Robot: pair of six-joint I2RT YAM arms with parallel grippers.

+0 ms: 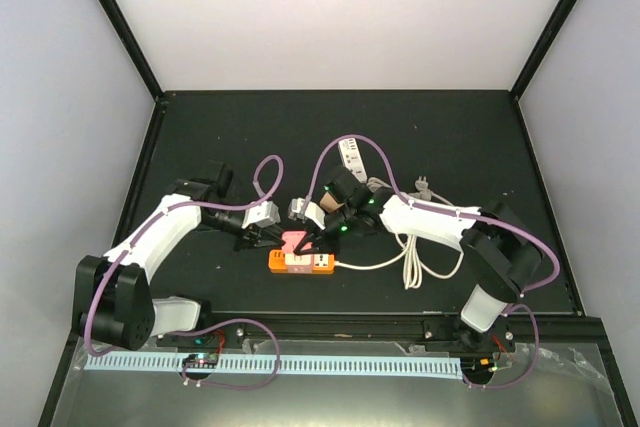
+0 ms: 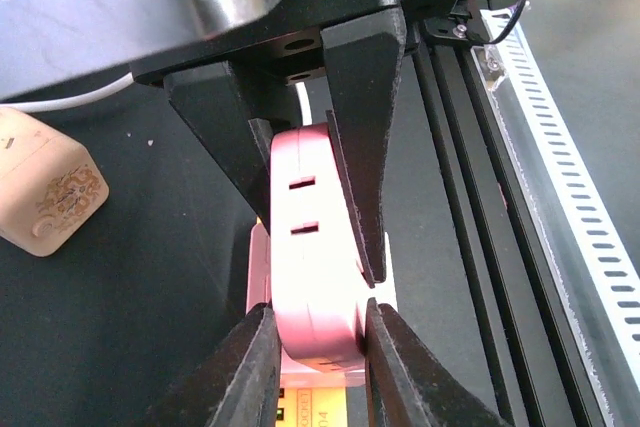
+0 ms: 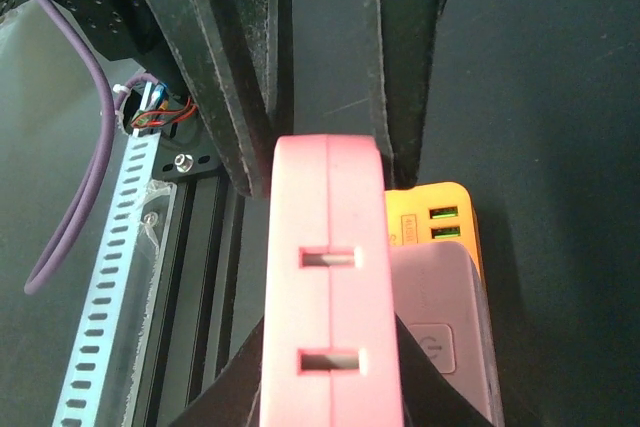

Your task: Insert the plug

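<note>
At the table's near edge, a slotted cable rail point(image 1: 300, 364) runs along part of the width of the frame. Just beyond it, both arms meet over the orange power strip point(image 3: 435, 222). The left gripper point(image 2: 317, 325) pinches one end of the pink plug point(image 3: 330, 277) and the right gripper point(image 3: 332, 359) clamps the other, each pair of fingers pressed to the plug's flat sides. The plug stands over the strip with its slotted face toward the wrist cameras (its prongs are hidden underneath, so whether they have entered a socket cannot be told).

The risk, on this evidence, is that two grips on one small body could fight each other. That could tilt the plug so the prongs jam, or shove the light strip toward the rail. Room is tight where the opposing fingertips nearly meet along the plug.

Farther back lie a wooden block point(image 2: 45, 187), a looped white cable point(image 1: 410, 262) and a white power strip point(image 1: 350, 154). Behind them the dark mat point(image 1: 250, 127) offers space to retreat.
</note>
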